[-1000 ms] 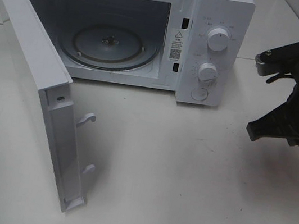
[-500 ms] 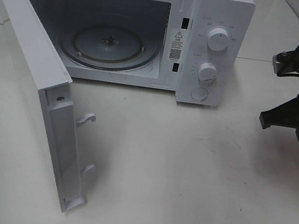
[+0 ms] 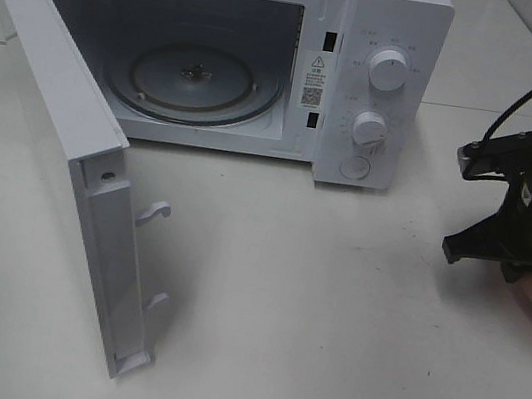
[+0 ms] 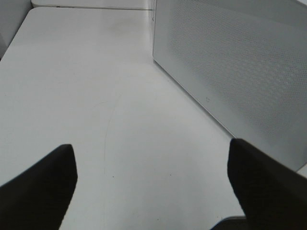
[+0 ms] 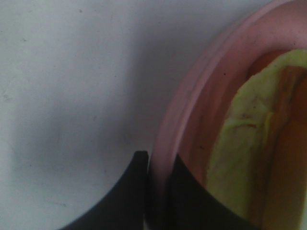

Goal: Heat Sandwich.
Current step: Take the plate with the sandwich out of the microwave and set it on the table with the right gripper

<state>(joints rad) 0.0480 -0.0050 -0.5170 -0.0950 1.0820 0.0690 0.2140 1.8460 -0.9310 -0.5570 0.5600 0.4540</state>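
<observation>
Your right gripper point(image 5: 157, 191) is clamped on the pink plate point(image 5: 187, 115) rim; the sandwich point(image 5: 244, 143) lies just inside it, and the microwave point(image 3: 229, 52) stands well apart.

The plate point(image 5: 192, 120) rim sits pinched between the right gripper point(image 5: 156, 165) fingers point(image 5: 129, 191), one finger outside on the table point(image 3: 331, 301), the other inside beside the sandwich point(image 5: 240, 158); beyond the wide-set left gripper point(image 4: 151, 187) fingers stands the microwave point(image 4: 230, 67) wall.
</observation>
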